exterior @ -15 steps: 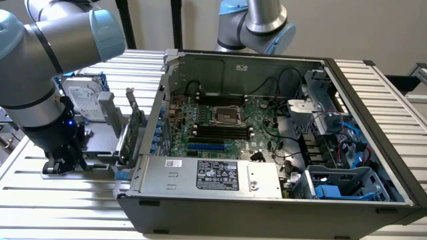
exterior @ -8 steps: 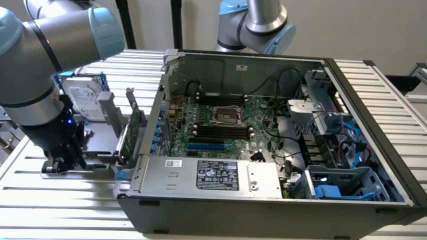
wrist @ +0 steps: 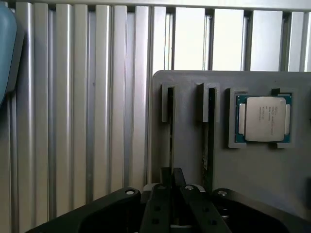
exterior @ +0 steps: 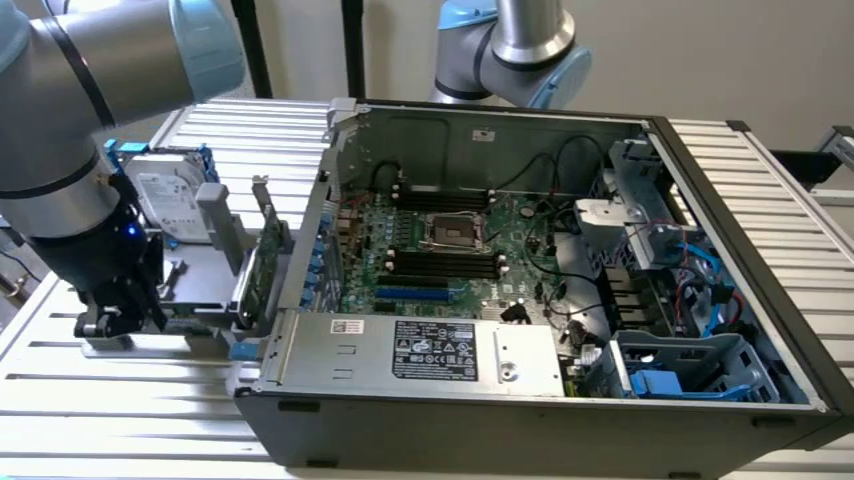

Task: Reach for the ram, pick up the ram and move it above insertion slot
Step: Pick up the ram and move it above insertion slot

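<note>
**Tally Around the Open Computer**

Exterior view: two robot arms, a near arm (exterior: 67, 130) and a far arm (exterior: 527, 40). One table (exterior: 134, 400), one computer case (exterior: 754, 270), one motherboard (exterior: 461, 265), one power supply (exterior: 414, 350), one hard drive (exterior: 167, 190) and one upright green card (exterior: 267, 250).

Wrist view: one grey holder (wrist: 187, 145) with two narrow slots (wrist: 169, 104), one processor (wrist: 265, 119) and one gripper (wrist: 172, 179).
</note>
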Tool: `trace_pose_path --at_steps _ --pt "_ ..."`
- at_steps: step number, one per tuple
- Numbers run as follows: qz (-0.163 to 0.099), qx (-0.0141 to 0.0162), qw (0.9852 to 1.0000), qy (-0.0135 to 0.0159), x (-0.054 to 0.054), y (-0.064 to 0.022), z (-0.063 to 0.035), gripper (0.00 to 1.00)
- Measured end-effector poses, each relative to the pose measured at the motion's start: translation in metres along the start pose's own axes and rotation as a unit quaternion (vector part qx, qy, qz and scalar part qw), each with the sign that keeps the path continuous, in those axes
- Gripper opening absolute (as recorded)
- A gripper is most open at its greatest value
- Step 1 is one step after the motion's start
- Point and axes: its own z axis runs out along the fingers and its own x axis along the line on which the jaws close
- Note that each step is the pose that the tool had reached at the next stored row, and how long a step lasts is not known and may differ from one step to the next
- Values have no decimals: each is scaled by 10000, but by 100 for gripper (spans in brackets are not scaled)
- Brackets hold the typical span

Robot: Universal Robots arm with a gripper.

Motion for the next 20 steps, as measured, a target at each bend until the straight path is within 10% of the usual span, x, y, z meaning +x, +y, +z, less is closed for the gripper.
trace_pose_path --at_steps 20 --pt "-9 -5 10000 15 -16 -43 -864 13"
